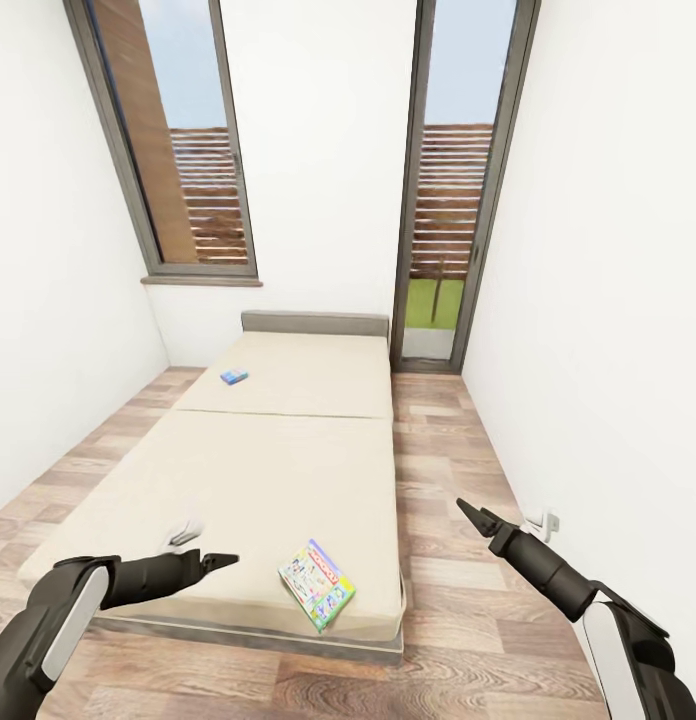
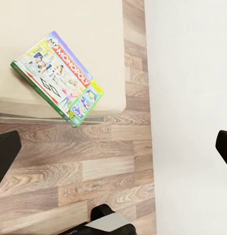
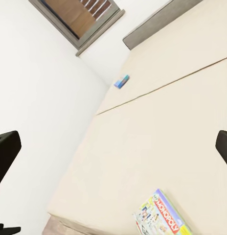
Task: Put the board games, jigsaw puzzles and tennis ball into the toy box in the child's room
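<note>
Two board games lie on the beige bed (image 1: 278, 450). The white-green Monopoly box (image 1: 316, 585) sits at the bed's near right corner, slightly over the edge. It also appears in the left wrist view as the Monopoly box (image 2: 57, 78) and in the right wrist view as the Monopoly box (image 3: 162, 218). A small blue box (image 1: 234, 376) rests on the far section, seen too as the blue box (image 3: 121, 82). My left gripper (image 1: 224, 561) hovers open over the bed's near edge, left of the Monopoly box. My right gripper (image 1: 474, 515) is open above the floor, right of the bed. The table, toy box, jigsaw puzzles and tennis ball are out of view.
A strip of wood-plank floor (image 1: 438, 470) runs between the bed and the white right wall (image 1: 608, 350). Tall dark-framed windows (image 1: 188, 150) stand behind the grey headboard (image 1: 315, 323). A white part of my right gripper shows against the right wall.
</note>
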You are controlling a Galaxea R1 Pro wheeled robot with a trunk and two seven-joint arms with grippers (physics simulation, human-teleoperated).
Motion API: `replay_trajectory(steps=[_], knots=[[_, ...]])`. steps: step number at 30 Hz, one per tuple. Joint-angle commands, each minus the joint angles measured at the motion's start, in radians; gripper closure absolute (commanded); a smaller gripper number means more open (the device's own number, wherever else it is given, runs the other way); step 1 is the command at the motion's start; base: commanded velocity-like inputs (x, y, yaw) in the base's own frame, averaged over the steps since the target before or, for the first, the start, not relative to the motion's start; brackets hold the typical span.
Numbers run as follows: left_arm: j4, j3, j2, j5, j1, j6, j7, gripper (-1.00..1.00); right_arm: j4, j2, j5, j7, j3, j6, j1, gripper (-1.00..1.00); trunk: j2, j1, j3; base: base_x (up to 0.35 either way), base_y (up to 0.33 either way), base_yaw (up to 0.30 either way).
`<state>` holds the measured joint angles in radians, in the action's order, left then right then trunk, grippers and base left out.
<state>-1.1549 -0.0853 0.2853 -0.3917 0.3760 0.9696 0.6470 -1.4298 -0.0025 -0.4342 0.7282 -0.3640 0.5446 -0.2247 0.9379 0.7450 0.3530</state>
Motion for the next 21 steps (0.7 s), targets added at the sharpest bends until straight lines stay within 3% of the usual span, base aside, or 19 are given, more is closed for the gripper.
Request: replay_trajectory(steps=[1, 8, 14, 21], knots=[[0.001, -0.001, -0.004, 0.003, 0.001, 0.005, -0.013, -1.0, 0.0, 0.0, -0.006, 0.001, -0.001, 0.008, -0.001, -1.0, 0.008, 0.004, 0.004, 0.0, 0.0, 0.0], [0.007, 0.024, -0.025, 0.005, 0.001, 0.004, -0.084, -1.0, 0.0, 0.001, -0.006, 0.001, -0.002, 0.008, -0.001, -1.0, 0.057, 0.031, 0.026, 0.0, 0.0, 0.0], [0.011, 0.065, -0.029, 0.006, 0.001, 0.001, -0.131, -1.0, -0.004, 0.002, -0.007, 0.0, -0.001, 0.008, -0.001, -1.0, 0.099, 0.054, 0.045, 0.0, 0.0, 0.0], [0.012, 0.084, -0.03, 0.007, 0.001, -0.003, -0.16, -1.0, -0.018, 0.006, -0.008, -0.011, -0.002, 0.019, -0.001, -1.0, 0.148, 0.081, 0.067, 0.0, 0.0, 0.0]])
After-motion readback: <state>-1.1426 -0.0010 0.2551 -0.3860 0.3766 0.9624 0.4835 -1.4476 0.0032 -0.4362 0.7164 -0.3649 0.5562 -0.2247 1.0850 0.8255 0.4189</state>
